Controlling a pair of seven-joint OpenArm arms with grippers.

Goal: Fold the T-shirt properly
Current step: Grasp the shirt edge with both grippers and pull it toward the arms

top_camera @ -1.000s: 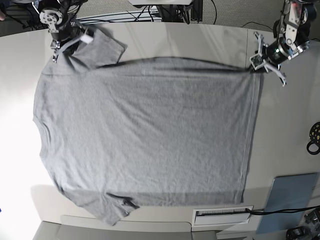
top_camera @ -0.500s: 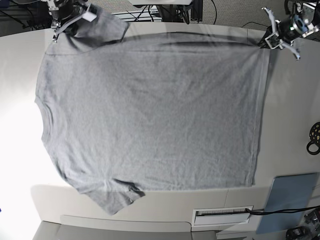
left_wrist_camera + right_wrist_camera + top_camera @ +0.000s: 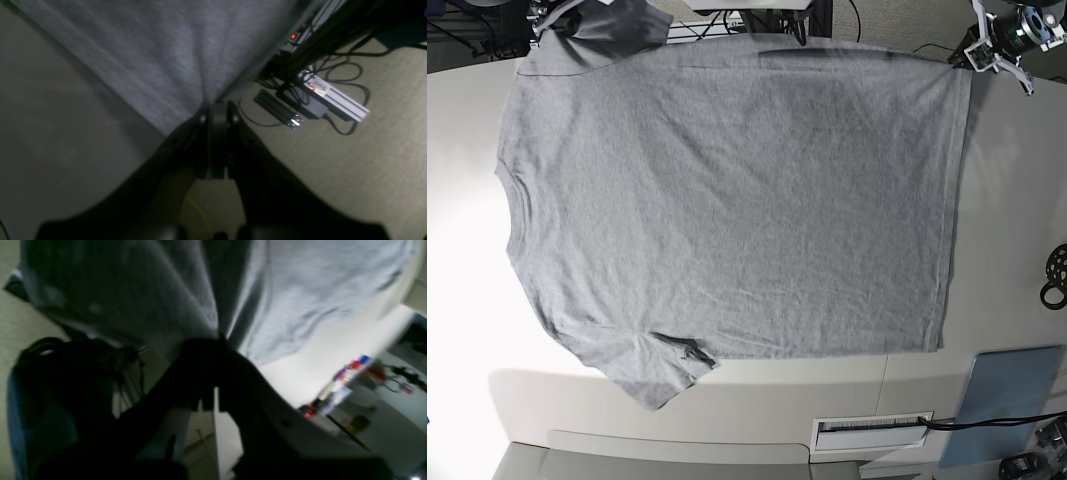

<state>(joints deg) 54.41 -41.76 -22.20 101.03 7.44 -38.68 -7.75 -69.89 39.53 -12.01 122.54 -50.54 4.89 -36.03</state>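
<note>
Both end effectors are clamped on cloth at the far edge of the surface. Seen from the left wrist camera, the left end effector [image 3: 216,111] has its jaws pressed together on a corner of the T-shirt [image 3: 173,53], the grey fabric fanning up and away from the pinch in taut creases. In the base view that same left end effector [image 3: 984,52] sits at the top right, at the shirt's hem corner. The right end effector [image 3: 218,340] is a dark shape in its own wrist view, closed on a bunched fold of the grey fabric; in the base view it is almost out of sight at the top left, where the sleeve gathers.

Between the two grips the T-shirt [image 3: 727,200] is stretched out with its far edge held up off the pale surface [image 3: 1007,200], plain side up, collar toward the left and hem toward the right. The near sleeve is folded slightly at the lower left. A grey-blue pad [image 3: 1012,390] lies at the lower right, apart from the shirt, and a black ring-shaped object [image 3: 1055,275] sits at the right edge.
</note>
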